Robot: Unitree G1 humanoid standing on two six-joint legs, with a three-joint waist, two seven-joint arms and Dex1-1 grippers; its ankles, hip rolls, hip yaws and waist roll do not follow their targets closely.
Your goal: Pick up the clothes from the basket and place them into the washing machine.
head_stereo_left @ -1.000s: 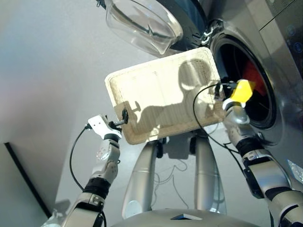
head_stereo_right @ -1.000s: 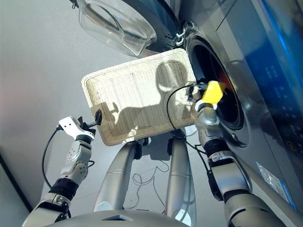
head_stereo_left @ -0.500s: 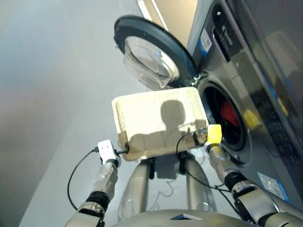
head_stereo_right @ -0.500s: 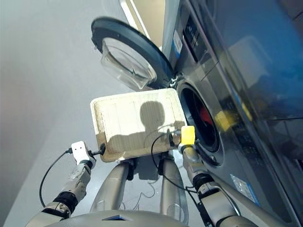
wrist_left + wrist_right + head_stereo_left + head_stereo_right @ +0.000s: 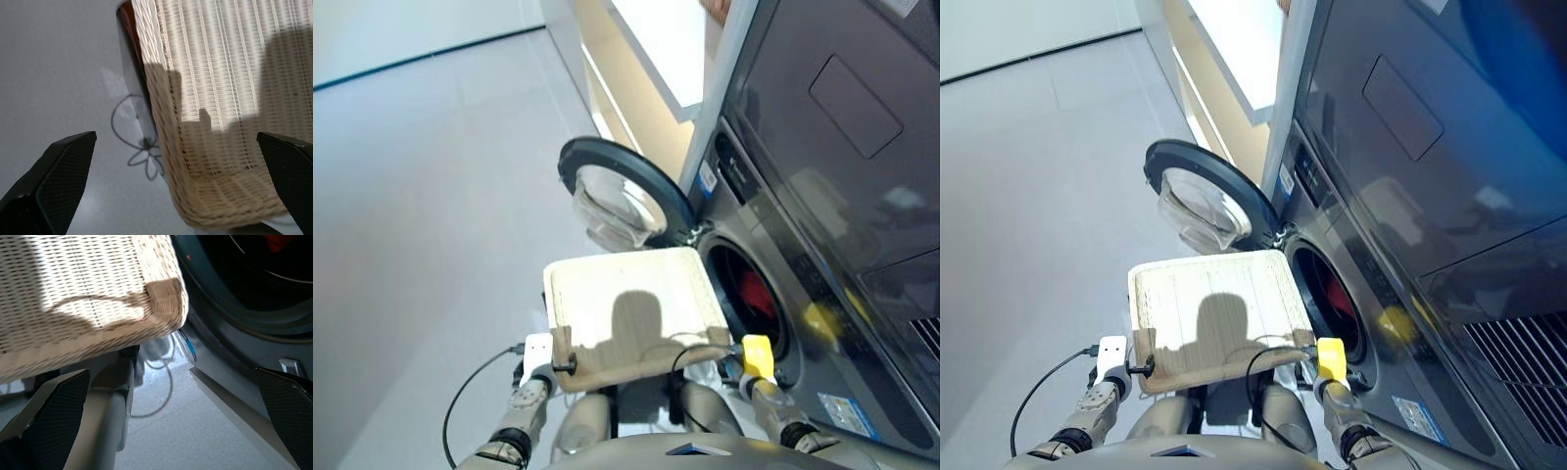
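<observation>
Sitting in front of the robot at the drum opening, the shallow cream woven basket with rounded corners shows only bare weave inside, with a tan band of shadow along its near edge. No garment lies in it. A coral red garment shows inside the round drum hole of the dark grey glossy washing machine, just to the right of the basket; the other clothes cannot be made out in the dark drum. The round black-rimmed door with its clear glass bowl stands swung open beyond the basket's far edge, hinged at the machine's front.

The left gripper sits at the basket's near left corner — in the left wrist view its two black fingers are spread wide, with the basket's woven wall between them but not touching either one. The right gripper is at the basket's near right corner, close to the lower rim of the drum opening; its jaws are likewise spread apart in the right wrist view, with the basket's corner ahead of them and nothing pinched.

A pale grey floor stretches to the left, and a cream-coloured cabinet stands beyond the machine.
</observation>
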